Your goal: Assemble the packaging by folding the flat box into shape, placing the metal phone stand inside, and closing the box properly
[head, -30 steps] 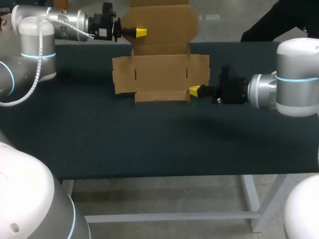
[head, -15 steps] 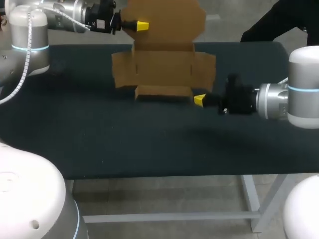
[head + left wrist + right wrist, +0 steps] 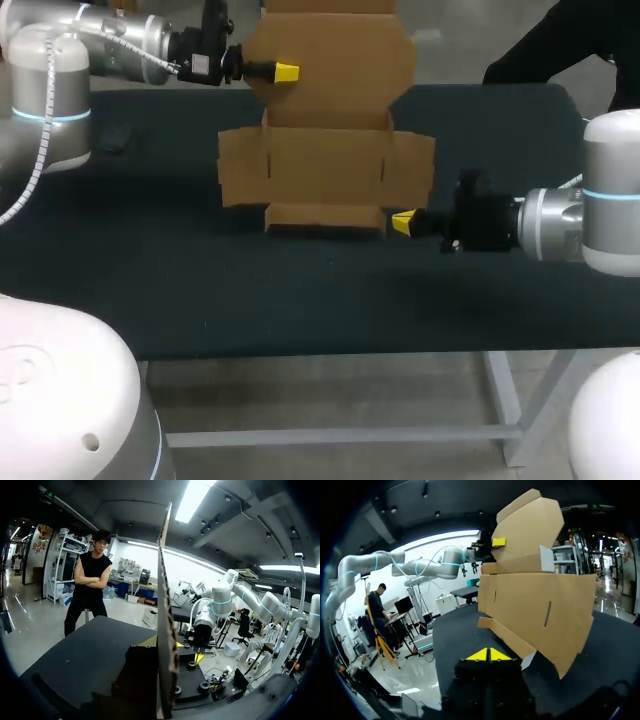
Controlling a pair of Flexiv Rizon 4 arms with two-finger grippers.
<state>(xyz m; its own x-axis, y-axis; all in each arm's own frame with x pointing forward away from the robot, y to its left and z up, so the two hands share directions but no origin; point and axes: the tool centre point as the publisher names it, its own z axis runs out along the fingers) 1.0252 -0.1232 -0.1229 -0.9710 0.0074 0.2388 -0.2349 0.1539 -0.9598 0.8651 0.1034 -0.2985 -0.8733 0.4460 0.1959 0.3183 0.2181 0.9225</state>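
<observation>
You've got box (image 3: 325,165) unfolded, held up over table (image 3: 300,300), far-middle area. Side flaps spread flat, big rear flap stands up. Your L gripper (image 3: 285,72) is clamped on that rear flap near its left edge, cardboard pinched btwn fingers. Your R gripper (image 3: 404,222) sits low over table, just beside box's front right corner, tips pressed together w/ nothing btwn them. Short front flap tilted up.
</observation>
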